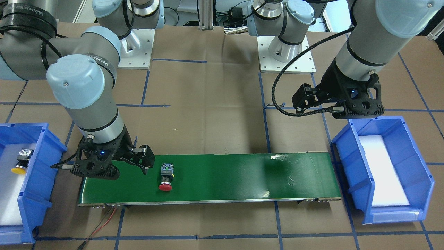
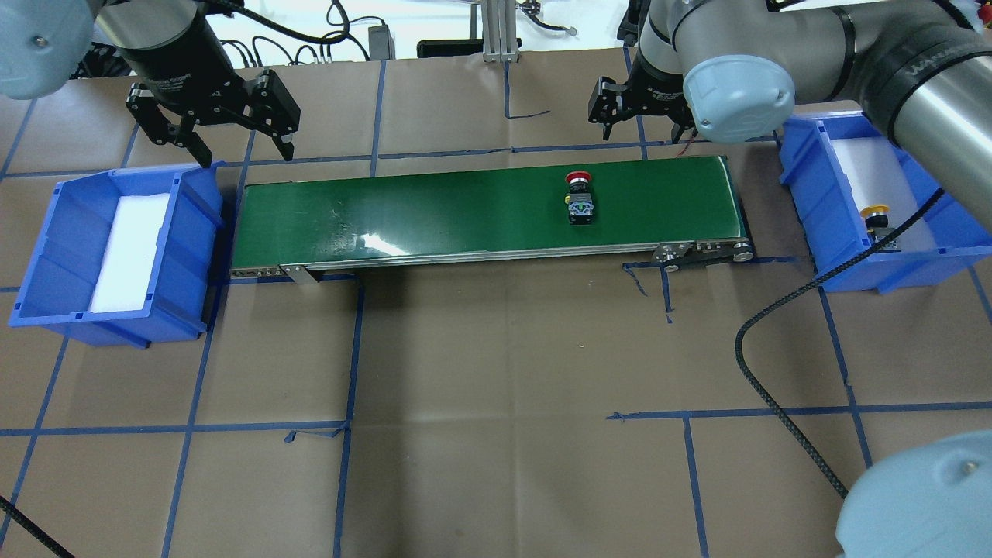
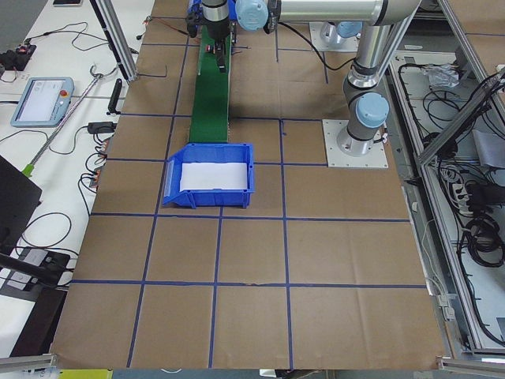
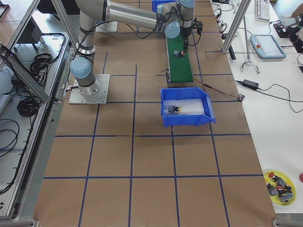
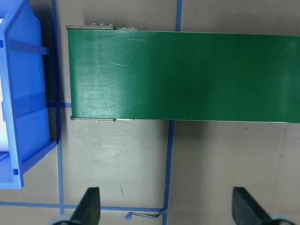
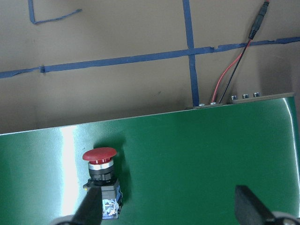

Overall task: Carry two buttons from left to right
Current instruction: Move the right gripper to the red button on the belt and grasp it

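Note:
The red button [image 2: 579, 198] lies on its side on the green conveyor belt [image 2: 434, 213], toward the belt's right end. It also shows in the right wrist view [image 6: 101, 171] and the front view [image 1: 166, 176]. My right gripper [image 2: 639, 122] is open, hovering above the belt near its right end, one fingertip [image 6: 91, 206] over the button's terminal end. The yellow button [image 2: 880, 220] lies in the right blue bin [image 2: 806, 182]. My left gripper [image 2: 244, 151] is open and empty high above the belt's left part, also in its wrist view [image 5: 166, 208].
The left blue bin [image 2: 46, 263] holds only a white foam pad. Red and black wires [image 6: 229, 75] run from the belt's right end. A black cable [image 2: 775, 403] trails across the table at the right. A yellow dish of spare parts [image 4: 279, 185] sits off the table.

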You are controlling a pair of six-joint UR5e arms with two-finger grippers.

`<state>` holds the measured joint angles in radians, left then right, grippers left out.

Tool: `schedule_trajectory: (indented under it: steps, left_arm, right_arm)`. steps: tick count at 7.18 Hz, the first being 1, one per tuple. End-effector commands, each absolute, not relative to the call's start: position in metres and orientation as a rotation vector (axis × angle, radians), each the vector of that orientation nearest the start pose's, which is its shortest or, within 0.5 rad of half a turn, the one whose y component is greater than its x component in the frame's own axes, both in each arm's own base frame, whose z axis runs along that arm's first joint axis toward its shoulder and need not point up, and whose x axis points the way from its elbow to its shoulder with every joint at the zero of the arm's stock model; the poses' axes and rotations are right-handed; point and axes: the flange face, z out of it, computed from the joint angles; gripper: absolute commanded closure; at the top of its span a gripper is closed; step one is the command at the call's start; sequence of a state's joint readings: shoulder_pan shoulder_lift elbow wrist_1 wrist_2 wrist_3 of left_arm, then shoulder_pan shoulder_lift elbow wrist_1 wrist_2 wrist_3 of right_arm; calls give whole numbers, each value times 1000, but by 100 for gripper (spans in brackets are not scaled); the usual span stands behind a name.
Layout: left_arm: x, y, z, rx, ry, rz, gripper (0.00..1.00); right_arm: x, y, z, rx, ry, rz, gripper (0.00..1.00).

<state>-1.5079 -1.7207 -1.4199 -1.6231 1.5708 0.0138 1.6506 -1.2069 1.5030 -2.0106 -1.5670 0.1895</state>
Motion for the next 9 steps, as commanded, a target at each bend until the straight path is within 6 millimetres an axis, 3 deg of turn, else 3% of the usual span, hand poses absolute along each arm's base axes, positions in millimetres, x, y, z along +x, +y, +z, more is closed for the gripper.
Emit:
schedule_trajectory:
  steps: [1,3,5,7,9]
  left_arm:
    - [-98,-557,480,-77,3142,77,0]
    - [-98,-558,479,-77,3142,79,0]
    - [-98,-557,479,-77,3142,80,0]
    - [-98,-558,480,-77,3142,77,0]
    - [-98,-557,479,-77,3142,79,0]
  right_arm:
    - [183,-624,350,176,3109,-191,1]
    - [186,-619,322,172,3102,-147,1]
    - [187,-623,279,165,3086,-204,1]
    - [187,-621,269,168,3086,-180,1]
    - [188,-623,246,167,3097,-124,4]
